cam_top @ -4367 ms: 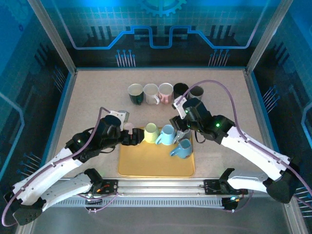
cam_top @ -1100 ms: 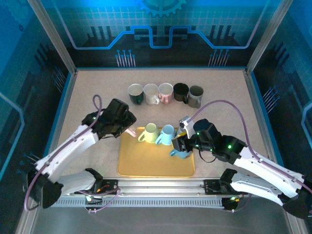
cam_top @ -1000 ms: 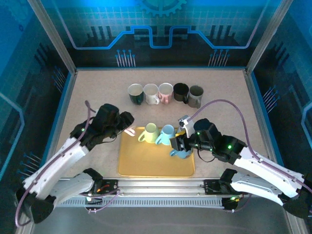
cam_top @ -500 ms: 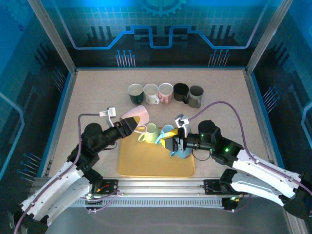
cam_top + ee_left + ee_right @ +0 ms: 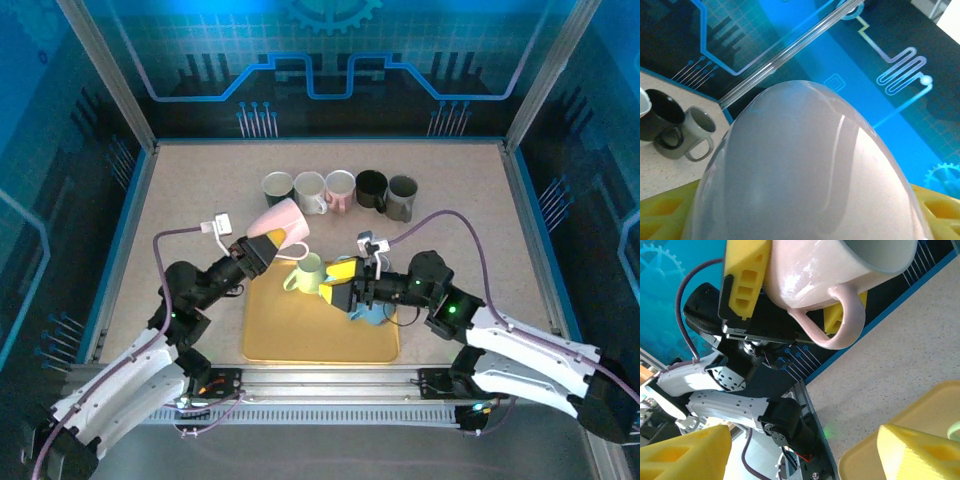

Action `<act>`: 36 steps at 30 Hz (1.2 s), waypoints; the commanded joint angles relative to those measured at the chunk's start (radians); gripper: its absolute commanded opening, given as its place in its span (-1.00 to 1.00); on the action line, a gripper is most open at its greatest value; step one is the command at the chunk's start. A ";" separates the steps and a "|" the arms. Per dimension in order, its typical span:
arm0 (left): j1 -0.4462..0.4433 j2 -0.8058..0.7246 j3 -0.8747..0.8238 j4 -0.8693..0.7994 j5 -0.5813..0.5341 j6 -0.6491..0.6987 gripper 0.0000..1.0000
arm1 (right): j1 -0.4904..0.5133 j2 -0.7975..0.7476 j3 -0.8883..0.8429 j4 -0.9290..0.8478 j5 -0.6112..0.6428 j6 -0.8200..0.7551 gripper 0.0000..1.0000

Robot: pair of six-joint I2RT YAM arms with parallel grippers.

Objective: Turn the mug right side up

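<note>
Over the yellow tray the right gripper is wide open, and above the tray's back left corner the left gripper squeezes the pink mug, up in the air and tipped sideways.

**Pink mug**: glazed ceramic by the look; smooth and high gloss, with bright highlights on wall and handle.
**Left fingers**: yellow plastic, matt, with rectangular cut-outs.
**Right fingers**: the same yellow plastic, matt, with a fine ridged grain.
**Tray**: yellow, smooth, matt to satin, plastic by the look.
**Table**: beige, speckled, matt, finely grained.
**Back mugs**: glazed and glossy.
**Arms**: white shells with a light sheen; black matt joints.
**Cable**: smooth grey-purple sheath.
**Rail**: bare metal, brushed silver.
**Walls**: smooth blue printed panels, slightly reflective.
</note>
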 commanded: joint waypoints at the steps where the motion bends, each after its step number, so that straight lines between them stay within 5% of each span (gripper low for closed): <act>1: 0.003 0.001 -0.010 0.185 0.037 -0.033 -0.08 | -0.017 0.055 0.037 0.144 -0.041 0.077 0.55; 13: -0.002 0.017 0.004 0.195 0.121 -0.063 -0.06 | -0.062 0.319 0.223 0.254 -0.162 0.182 0.44; 23: -0.010 0.016 -0.010 0.205 0.142 -0.065 -0.08 | -0.076 0.407 0.271 0.335 -0.172 0.270 -0.96; 36: -0.013 0.017 -0.027 0.185 0.148 -0.083 0.31 | -0.076 0.361 0.273 0.239 -0.141 0.223 -1.00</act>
